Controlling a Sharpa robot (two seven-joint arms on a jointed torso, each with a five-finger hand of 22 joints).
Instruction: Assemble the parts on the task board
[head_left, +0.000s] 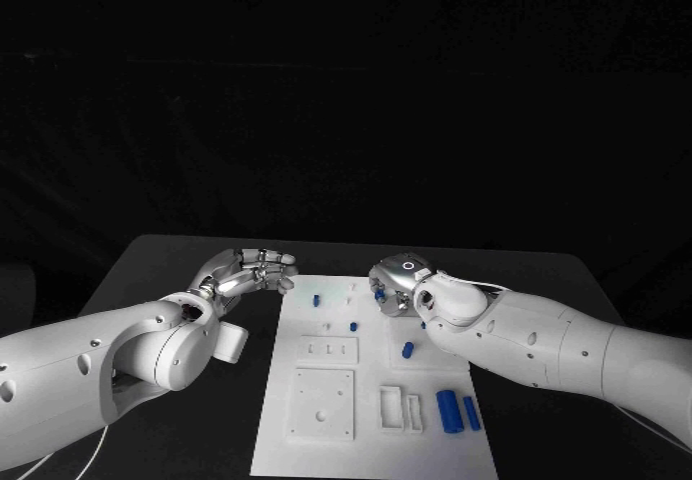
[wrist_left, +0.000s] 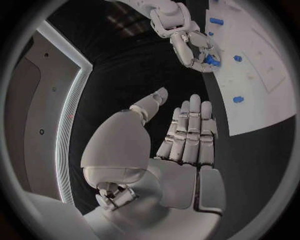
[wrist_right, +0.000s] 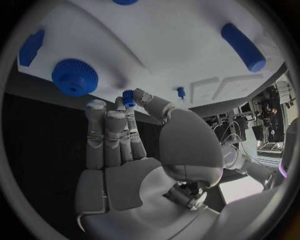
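The white task board (head_left: 378, 440) lies in the middle of the black table. Small blue parts stand on its upper half: a peg (head_left: 316, 299), another peg (head_left: 355, 326) and a slanted piece (head_left: 408, 349). Two blue cylinders (head_left: 459, 411) lie side by side at its right edge. My right hand (head_left: 398, 284) is down at the board's upper right and pinches a small blue knurled part (wrist_right: 129, 96) between thumb and fingertip; the same part (wrist_left: 211, 61) is seen from the left wrist. My left hand (head_left: 257, 271) hangs just off the board's upper left corner, fingers (wrist_left: 190, 130) stretched out and holding nothing.
Rectangular recesses (head_left: 325, 400) and narrow slots (head_left: 401, 408) mark the board's lower half. A large blue knurled knob (wrist_right: 75, 76) and a long blue cylinder (wrist_right: 242, 46) sit on the board (wrist_right: 162, 45) in the right wrist view. Bare black table (head_left: 173, 260) flanks the board.
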